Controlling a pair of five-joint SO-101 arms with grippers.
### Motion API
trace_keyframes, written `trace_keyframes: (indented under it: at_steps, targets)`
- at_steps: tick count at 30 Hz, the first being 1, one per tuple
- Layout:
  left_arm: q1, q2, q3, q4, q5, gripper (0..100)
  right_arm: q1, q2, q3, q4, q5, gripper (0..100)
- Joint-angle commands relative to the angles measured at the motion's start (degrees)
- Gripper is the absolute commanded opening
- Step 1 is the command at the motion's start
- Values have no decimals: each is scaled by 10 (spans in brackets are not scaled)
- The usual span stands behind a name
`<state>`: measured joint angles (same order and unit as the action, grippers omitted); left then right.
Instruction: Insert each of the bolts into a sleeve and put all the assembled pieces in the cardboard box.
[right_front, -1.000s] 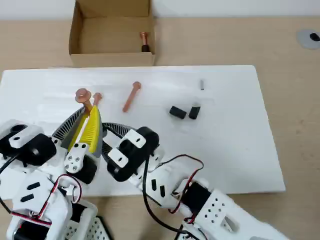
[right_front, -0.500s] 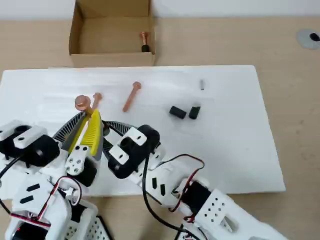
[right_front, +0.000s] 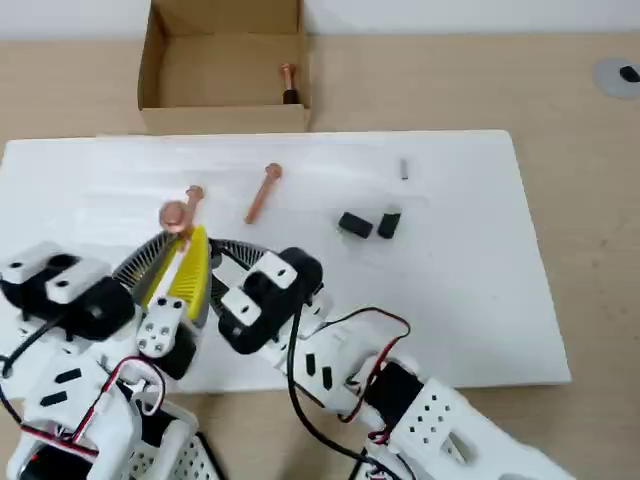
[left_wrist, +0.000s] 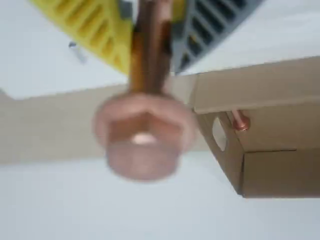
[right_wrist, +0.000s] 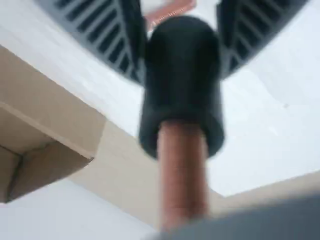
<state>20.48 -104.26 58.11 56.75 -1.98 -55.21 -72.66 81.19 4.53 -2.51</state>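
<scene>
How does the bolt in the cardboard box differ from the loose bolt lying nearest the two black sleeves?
The boxed bolt wears a black sleeve; the loose bolt is bare. The boxed bolt lies in the cardboard box, the loose bolt slanted on the white board. Both are copper-coloured.

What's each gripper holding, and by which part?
Left gripper clamps a bolt by its shaft; right gripper grips a black sleeve by its sides.
</scene>
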Motion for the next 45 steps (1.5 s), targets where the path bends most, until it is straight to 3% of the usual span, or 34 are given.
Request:
trace_keyframes:
  at_steps: [1, 25, 34, 42, 45]
  targets:
    - [22, 0, -1, 12, -4, 6, 7, -16, -13, -16, -6, 9]
    - [24, 0, -2, 81, -30, 11, 7, -16, -9, -16, -6, 9]
    - [24, 0, -48, 158, 11, 112, 7, -16, -9, -16, -6, 9]
    - [22, 4, -92, 204, 19, 118, 7, -15, -11, -16, -6, 9]
    - [-21, 5, -115, 207, 18, 118, 14, -15, -14, -16, -6, 9]
